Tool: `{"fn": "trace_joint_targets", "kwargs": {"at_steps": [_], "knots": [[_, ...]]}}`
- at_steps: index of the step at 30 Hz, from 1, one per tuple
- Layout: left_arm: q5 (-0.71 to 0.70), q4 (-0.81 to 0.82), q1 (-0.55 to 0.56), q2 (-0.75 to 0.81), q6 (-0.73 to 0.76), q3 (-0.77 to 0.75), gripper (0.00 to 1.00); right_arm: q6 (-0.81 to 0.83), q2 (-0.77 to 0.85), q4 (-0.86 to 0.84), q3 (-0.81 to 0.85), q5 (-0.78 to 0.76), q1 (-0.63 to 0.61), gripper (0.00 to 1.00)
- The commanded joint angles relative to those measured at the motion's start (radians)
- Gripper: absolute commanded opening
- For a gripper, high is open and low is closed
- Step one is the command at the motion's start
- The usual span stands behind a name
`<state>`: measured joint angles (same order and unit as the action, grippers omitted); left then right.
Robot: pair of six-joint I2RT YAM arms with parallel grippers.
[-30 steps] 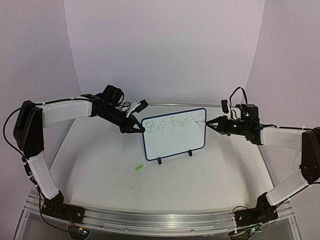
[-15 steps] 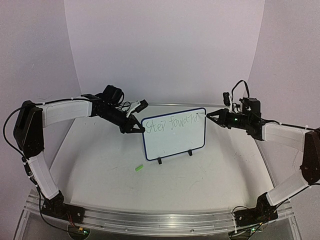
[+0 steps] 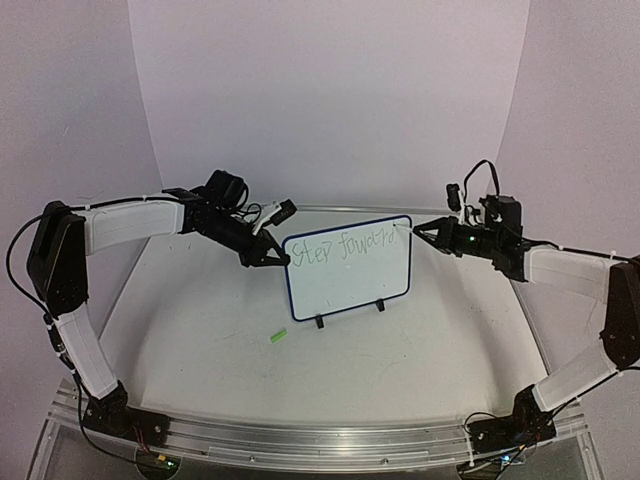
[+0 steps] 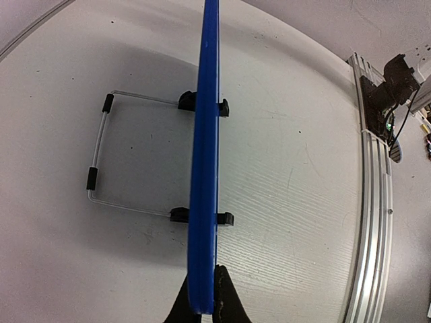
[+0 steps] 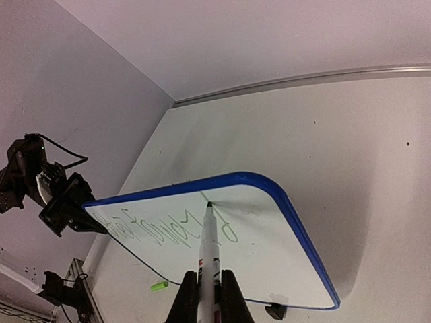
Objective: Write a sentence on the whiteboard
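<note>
Blue-framed whiteboard (image 3: 348,266), pinched by the left tool (image 3: 281,259), risked tipping if the right tool (image 3: 419,229), pinching the marker (image 5: 209,243), pressed harder.

I see a small green cap (image 3: 277,338) lying alone on the pale tabletop (image 3: 190,320), left of centre in the top view. A grooved aluminium rail (image 3: 300,436) runs along the bottom edge. A plain white backdrop (image 3: 330,100) fills the upper frame. A white, green-tipped marker (image 5: 207,245) rises from the bottom centre of my right wrist view.
</note>
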<state>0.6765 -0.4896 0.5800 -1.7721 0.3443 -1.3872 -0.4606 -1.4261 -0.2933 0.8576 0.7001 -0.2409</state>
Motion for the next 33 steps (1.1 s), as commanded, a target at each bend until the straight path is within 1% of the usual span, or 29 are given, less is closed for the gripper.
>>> {"fn": "trace_joint_targets", "kwargs": {"at_steps": [1, 8, 14, 20, 28, 31, 33], "knots": [[-0.054, -0.040, 0.020, -0.015, 0.035, -0.018, 0.00, 0.007, 0.002, -0.017, -0.048, -0.039, 0.002, 0.00], [-0.054, -0.040, 0.020, -0.018, 0.035, -0.018, 0.00, 0.013, 0.001, -0.016, -0.076, -0.070, 0.002, 0.00], [-0.054, -0.040, 0.021, -0.017, 0.035, -0.018, 0.00, 0.007, 0.028, -0.011, -0.096, -0.123, 0.002, 0.00], [-0.054, -0.040, 0.021, -0.014, 0.035, -0.018, 0.00, 0.002, 0.052, -0.008, -0.092, -0.136, 0.002, 0.00], [-0.057, -0.040, 0.021, -0.015, 0.031, -0.019, 0.00, 0.007, 0.129, 0.009, -0.097, -0.034, 0.002, 0.00], [-0.055, -0.041, 0.021, -0.015, 0.029, -0.020, 0.00, 0.014, 0.182, 0.055, -0.104, 0.019, -0.005, 0.00], [-0.055, -0.041, 0.021, -0.017, 0.027, -0.022, 0.00, 0.031, 0.225, 0.109, -0.105, 0.016, -0.024, 0.00]]}}
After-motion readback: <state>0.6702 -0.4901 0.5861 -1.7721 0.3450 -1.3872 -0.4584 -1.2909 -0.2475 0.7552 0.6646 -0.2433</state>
